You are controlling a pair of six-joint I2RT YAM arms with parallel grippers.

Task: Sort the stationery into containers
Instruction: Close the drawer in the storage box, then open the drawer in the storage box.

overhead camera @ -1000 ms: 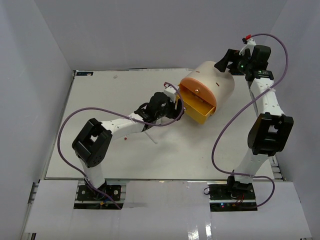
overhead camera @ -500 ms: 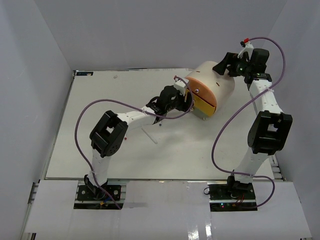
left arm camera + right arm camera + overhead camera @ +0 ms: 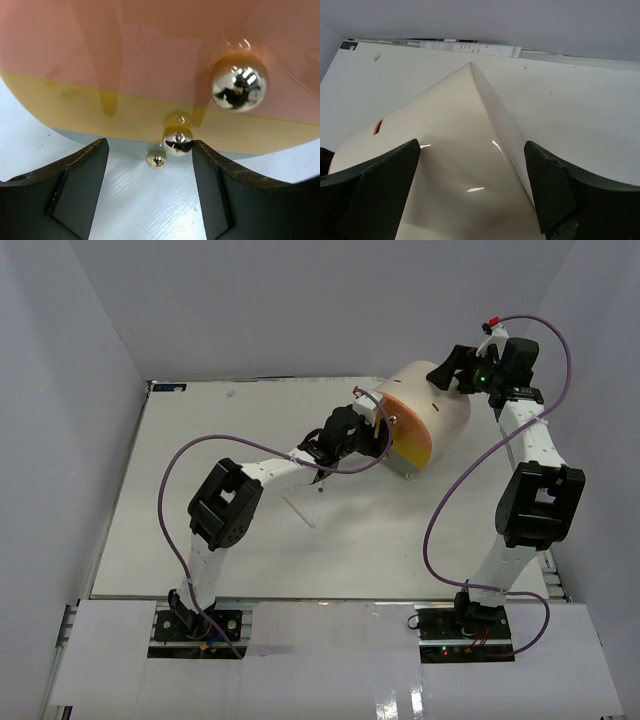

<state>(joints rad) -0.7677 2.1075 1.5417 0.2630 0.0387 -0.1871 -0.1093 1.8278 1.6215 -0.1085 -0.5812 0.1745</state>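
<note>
Top external, left end effector (image 3: pixel 377 437) facing drawers (image 3: pixel 409 442) (jaws apart), white stick (image 3: pixel 299 511) nearby

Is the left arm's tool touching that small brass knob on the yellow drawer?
Cannot tell. In the left wrist view the knob sits between the open fingers of the left tool, clear of one, but its edge meets the other's outline.

The cream cylindrical organiser body (image 3: pixel 465 170) runs off the bottom of the right wrist view. Whether the black fingers (image 3: pixel 380 190) of the right gripper (image 3: pixel 471 144) press it cannot be told. The glossy orange-pink drawer front (image 3: pixel 150 45) is cut by the left wrist view's top edge. Seen from above, a thin white stick (image 3: pixel 298 510) is too small to identify, and the drawers' contents are hidden.
</note>
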